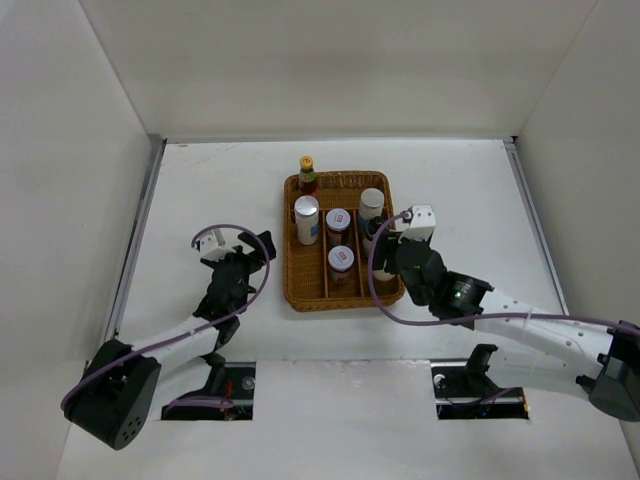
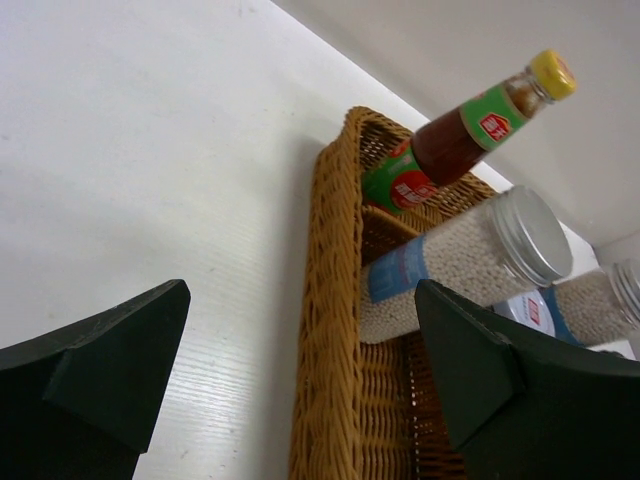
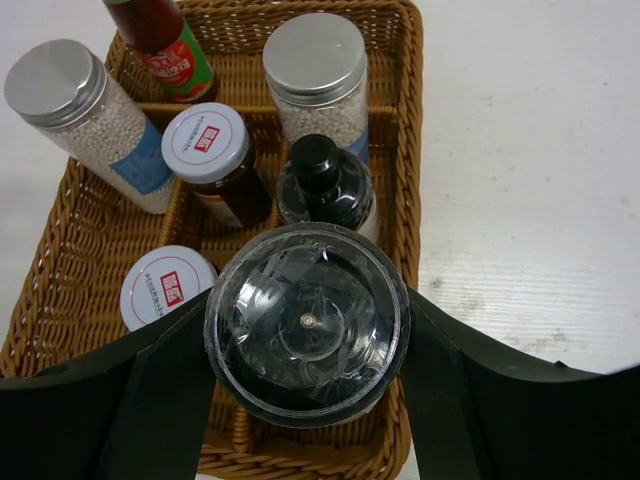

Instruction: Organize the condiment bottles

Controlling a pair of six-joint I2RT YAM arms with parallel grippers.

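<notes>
jar (image 3: pixel 305 300) with clear top sits clamped in right gripper (image 3: pixel 305 335) over wicker tray (image 3: pixel 403 70), left gripper (image 2: pixel 300 335) hangs open.

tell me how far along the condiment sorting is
Nearly done. Six stand in the wicker tray: red sauce bottle, left white cylinder, right white cylinder, rear jar, front jar, dark bottle. In hand: the right claw grips the shaker over the tray's right lane, near end. Left to do: set it down and release. The left claw is open and empty, beside the tray.
</notes>
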